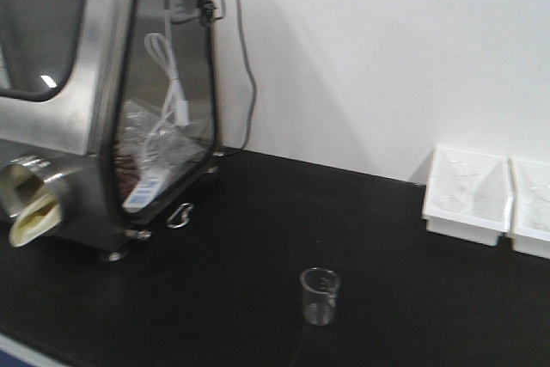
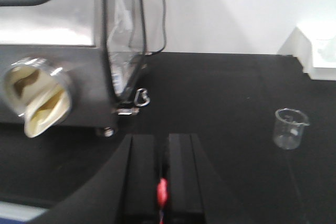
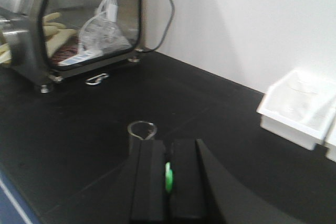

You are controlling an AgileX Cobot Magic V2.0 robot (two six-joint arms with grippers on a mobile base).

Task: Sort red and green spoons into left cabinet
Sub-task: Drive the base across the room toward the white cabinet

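Note:
In the left wrist view my left gripper (image 2: 162,142) is shut on a red spoon (image 2: 163,191), of which only a small red sliver shows between the fingers. In the right wrist view my right gripper (image 3: 167,145) is shut on a green spoon (image 3: 168,177), also just a sliver between the fingers. The steel cabinet with a clear window (image 1: 94,109) stands at the left on the black bench; it also shows in the left wrist view (image 2: 63,51) and the right wrist view (image 3: 79,19). Neither gripper shows in the front view.
A small glass beaker (image 1: 320,296) stands on the black bench, right of the left gripper (image 2: 290,128) and just beyond the right gripper (image 3: 142,129). White trays (image 1: 468,195) sit at the right by the wall. A metal clip (image 1: 179,215) lies by the cabinet's foot.

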